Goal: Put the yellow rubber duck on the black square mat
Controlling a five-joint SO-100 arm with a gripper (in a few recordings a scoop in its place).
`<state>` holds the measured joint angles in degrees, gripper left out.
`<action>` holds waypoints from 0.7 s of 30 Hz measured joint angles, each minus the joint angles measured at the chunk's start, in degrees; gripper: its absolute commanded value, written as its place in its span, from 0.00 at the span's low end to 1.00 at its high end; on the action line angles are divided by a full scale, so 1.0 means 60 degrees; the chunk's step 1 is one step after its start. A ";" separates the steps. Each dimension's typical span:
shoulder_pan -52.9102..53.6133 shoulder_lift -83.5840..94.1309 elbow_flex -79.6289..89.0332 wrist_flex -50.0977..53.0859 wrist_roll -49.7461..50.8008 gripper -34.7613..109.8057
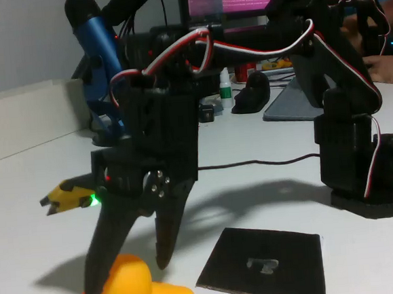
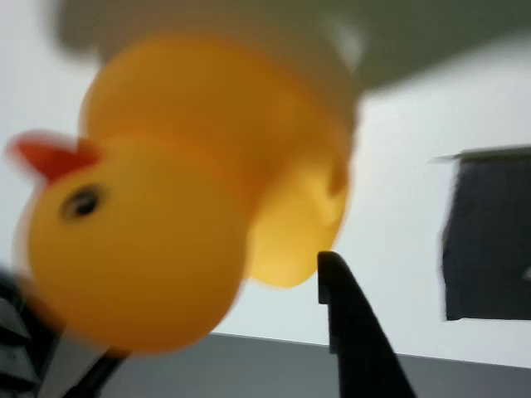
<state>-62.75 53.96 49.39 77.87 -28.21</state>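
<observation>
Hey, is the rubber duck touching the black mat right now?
Apart. The fixed view shows the duck left of the mat with bare white table between them; the wrist view shows the same strip of table between duck and mat.

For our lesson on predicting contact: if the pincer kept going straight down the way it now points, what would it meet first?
Most likely the glossy yellow rubber duck: the open pincer points down with a finger on each side of its head. Depth is unclear, so a fingertip could reach the white table first.

The black arm reaches forward and bends down, its pincer (image 1: 128, 271) pointing at the table, jaws spread apart.
</observation>
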 measured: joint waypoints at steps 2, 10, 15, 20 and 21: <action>0.0000 -0.0059 -0.0059 0.0000 0.0000 0.53; -0.0015 -0.0059 -0.0073 0.0000 0.0000 0.53; 0.0029 -0.0059 -0.0073 0.0000 0.0000 0.53; 0.0029 -0.0059 -0.0073 0.0000 0.0000 0.52; 0.0029 -0.0059 -0.0073 0.0000 0.0000 0.52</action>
<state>-62.58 53.61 48.96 77.87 -28.21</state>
